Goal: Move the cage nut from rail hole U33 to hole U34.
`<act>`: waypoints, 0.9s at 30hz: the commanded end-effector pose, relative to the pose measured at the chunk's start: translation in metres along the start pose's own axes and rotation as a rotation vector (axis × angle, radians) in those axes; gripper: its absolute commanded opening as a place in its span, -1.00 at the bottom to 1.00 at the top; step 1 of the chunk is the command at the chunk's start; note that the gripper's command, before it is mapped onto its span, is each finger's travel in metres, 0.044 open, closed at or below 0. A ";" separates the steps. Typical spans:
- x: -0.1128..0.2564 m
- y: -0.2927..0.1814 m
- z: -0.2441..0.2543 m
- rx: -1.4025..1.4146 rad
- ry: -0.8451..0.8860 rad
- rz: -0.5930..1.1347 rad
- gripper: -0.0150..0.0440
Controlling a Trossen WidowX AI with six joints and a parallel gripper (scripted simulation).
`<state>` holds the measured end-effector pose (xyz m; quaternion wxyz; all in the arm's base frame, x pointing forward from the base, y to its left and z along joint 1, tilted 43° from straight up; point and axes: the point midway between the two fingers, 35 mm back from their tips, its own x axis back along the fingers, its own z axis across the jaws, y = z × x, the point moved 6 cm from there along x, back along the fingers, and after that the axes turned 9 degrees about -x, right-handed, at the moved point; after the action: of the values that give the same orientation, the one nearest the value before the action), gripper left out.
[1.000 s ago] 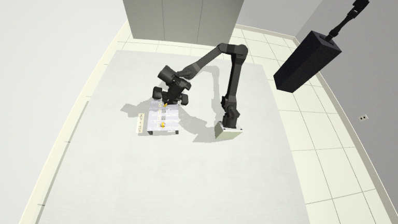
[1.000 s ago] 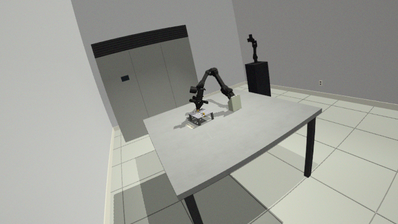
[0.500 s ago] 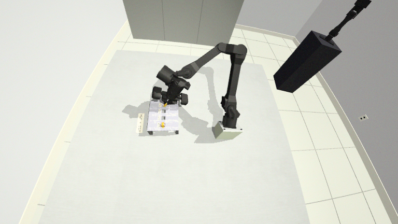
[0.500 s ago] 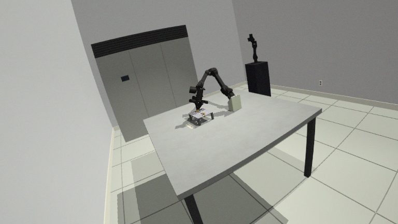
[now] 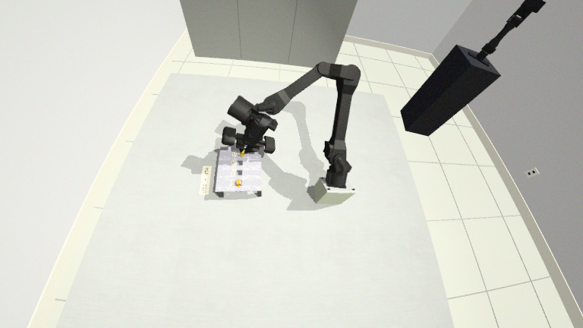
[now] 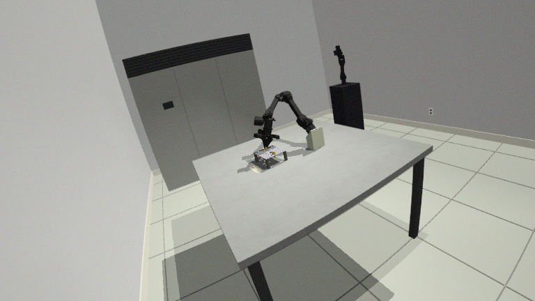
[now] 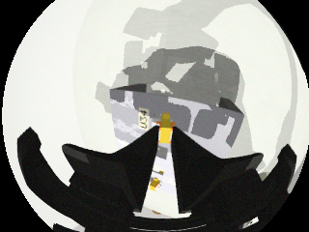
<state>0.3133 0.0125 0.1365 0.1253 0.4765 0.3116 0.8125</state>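
Jaws (image 5: pixel 242 150) (image 6: pixel 266 147) nearly closed, pinching the yellow cage nut (image 5: pixel 241 152) (image 6: pixel 265 148) (image 7: pixel 165 134).

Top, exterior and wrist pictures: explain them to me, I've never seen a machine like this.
The machine is one jointed black arm, bolted to a pale block on a table. The top picture looks down from above; the exterior one stands off to the side, showing the room. The wrist one comes from a camera by the gripper, with its dark fingers in front. On the table stands a short-legged rail plate with square holes, a label lying beside it. The gripper is shut on a yellow cage nut, near the U34 mark. Another nut sits farther along.
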 end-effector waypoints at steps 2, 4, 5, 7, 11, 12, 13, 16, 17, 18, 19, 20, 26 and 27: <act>0.000 0.000 0.002 -0.004 -0.010 -0.004 -0.39; 0.000 0.000 0.002 -0.004 -0.014 -0.004 -0.39; 0.000 0.000 0.002 -0.004 -0.016 -0.005 -0.39; 0.000 0.000 0.003 -0.004 -0.020 -0.005 -0.39; 0.000 0.000 0.004 -0.004 -0.028 -0.006 -0.39; 0.000 0.000 0.004 -0.004 -0.030 -0.007 -0.39; 0.000 0.000 0.004 -0.004 -0.032 -0.007 -0.39; 0.000 0.000 0.004 -0.004 -0.038 -0.008 -0.39; 0.000 -0.001 0.005 -0.004 -0.040 -0.009 -0.39; -0.001 -0.001 0.005 -0.004 -0.042 -0.009 -0.39; -0.001 -0.001 0.005 -0.004 -0.043 -0.009 -0.39; -0.001 -0.001 0.005 -0.004 -0.043 -0.009 -0.39; -0.001 -0.001 0.005 -0.004 -0.043 -0.009 -0.39; -0.001 -0.001 0.005 -0.004 -0.043 -0.009 -0.39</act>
<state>0.3174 0.0146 0.1372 0.1350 0.4924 0.3100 0.8020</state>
